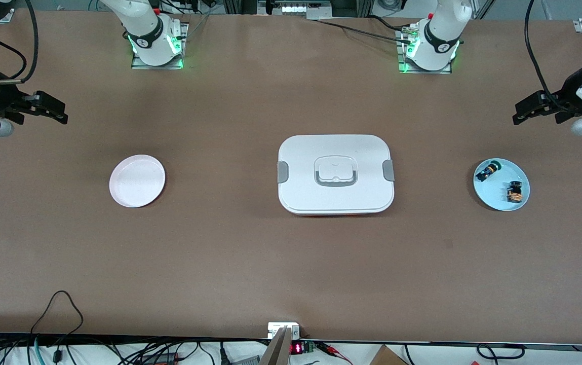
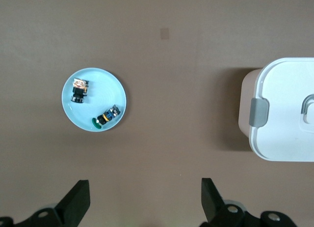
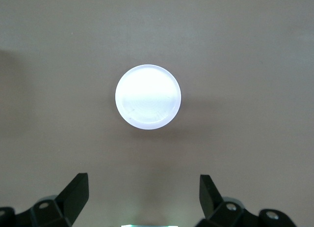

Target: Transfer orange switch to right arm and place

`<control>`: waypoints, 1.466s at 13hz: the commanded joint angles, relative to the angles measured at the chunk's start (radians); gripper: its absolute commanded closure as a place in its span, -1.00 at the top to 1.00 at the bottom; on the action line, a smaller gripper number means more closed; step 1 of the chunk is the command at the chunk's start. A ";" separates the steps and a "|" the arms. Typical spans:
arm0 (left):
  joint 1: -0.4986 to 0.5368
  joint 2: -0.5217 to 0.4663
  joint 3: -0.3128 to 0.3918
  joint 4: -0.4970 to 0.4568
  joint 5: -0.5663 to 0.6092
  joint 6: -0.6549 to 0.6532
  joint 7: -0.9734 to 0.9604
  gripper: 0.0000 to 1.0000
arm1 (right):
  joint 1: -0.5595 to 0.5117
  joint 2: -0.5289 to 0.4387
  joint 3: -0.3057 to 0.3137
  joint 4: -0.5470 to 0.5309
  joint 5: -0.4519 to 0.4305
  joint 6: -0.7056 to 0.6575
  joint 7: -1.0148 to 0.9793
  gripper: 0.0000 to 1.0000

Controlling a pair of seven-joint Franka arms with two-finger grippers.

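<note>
Two small switches are sharing the round pale-blue plate [image 1: 501, 184]; I am watching the orange switch [image 1: 514, 191] beside the blue-green switch [image 1: 488, 171]. Left hand [image 2: 144, 200] and right hand [image 3: 143, 197] are hovering wide open, empty. I risk snagging the wrong one.

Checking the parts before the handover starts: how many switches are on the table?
2, both on the light blue plate at the left arm's end: the orange switch nearer the front camera, the blue-and-green switch beside it. The closed box could hide more.
</note>
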 commanded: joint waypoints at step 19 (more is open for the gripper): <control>0.069 0.315 0.003 -0.055 0.163 0.119 1.159 0.96 | 0.002 0.000 -0.001 0.009 -0.005 -0.002 -0.004 1.00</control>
